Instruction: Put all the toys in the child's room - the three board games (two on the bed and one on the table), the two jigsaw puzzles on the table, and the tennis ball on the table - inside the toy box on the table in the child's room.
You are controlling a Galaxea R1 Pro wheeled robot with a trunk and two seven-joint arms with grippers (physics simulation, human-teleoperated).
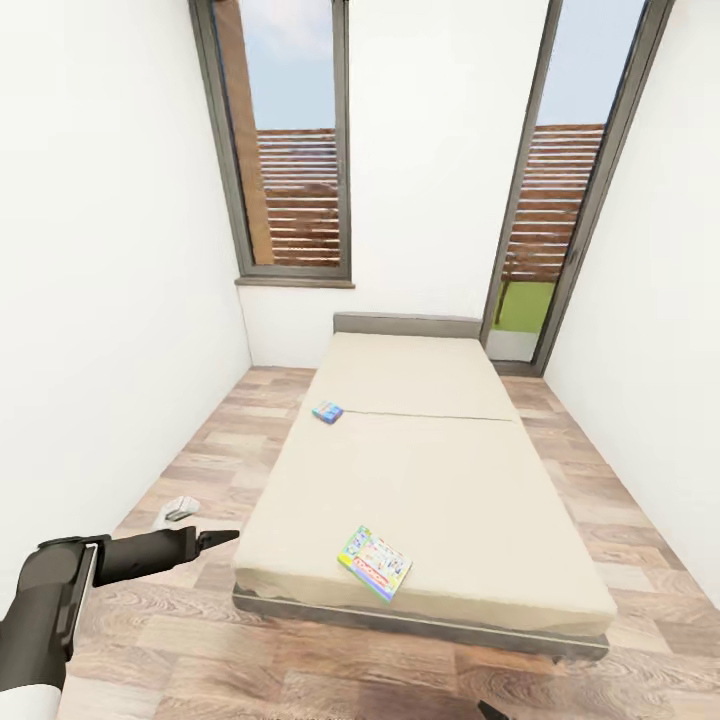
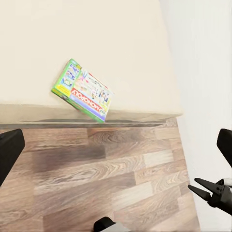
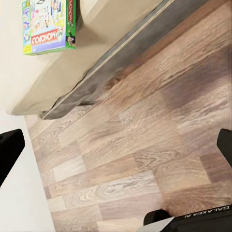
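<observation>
The left gripper hangs over the floor with its fingers apart; the right gripper's state cannot be told. A green box on the bed reads MONOPOLY.

The bed stands on the wood floor. A Monopoly box lies near its near edge. A small blue box lies at its left edge, farther back.

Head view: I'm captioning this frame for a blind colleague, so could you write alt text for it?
A low beige bed fills a narrow white room, with a pale green board game near its foot edge and a small blue box on its left side. The left gripper reaches in over the wood floor, below two tall windows.
</observation>
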